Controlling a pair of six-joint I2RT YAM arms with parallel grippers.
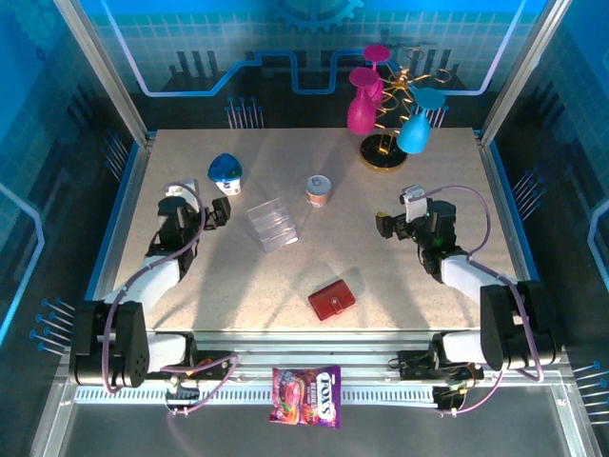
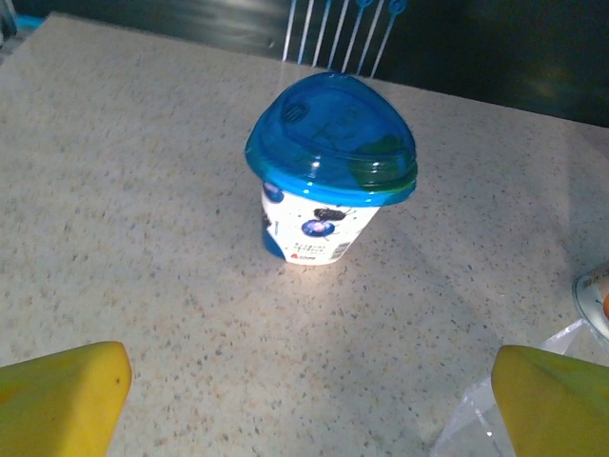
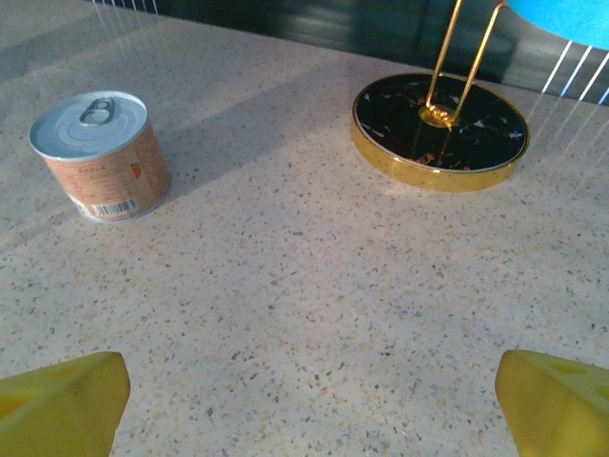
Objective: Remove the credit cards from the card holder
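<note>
A: Nearest the bases, what could trip us up?

B: The candy packet (image 1: 306, 396) lies on the front rail (image 1: 371, 395), off the table (image 1: 190, 286). It is bright and reddish, so a hasty reach might take it for the target. It is not the target.

A: Where is the real one?

B: The card holder (image 1: 332, 301) lies flat and closed on the table near the front edge, roughly midway between the two arms and apart from everything else. No credit cards are visible, and I judge they sit inside it.

A: What is the risk there?

B: The holder is thin and flat, with its tab across. One gripper pressing down alone would likely slide it over the table, perhaps toward the front edge. I think one arm has to pin it while the other works the tab.

A: Are the arms ready?

B: The left gripper (image 1: 221, 211) and the right gripper (image 1: 385, 227) are both farther out, well apart from the holder. Their fingers are spread wide and hold nothing. Each wrist view shows yellow fingertips (image 2: 62, 395) at opposite corners.

A: Is anything in their way?

B: The clear ridged box (image 1: 272, 225) sits near the left gripper, and a swing toward the holder could knock it. Farther out, the can (image 3: 100, 157), the blue-lidded cup (image 2: 328, 171) and the gold-based stand (image 3: 440, 131) are upright and could topple if an elbow swings wide.
</note>
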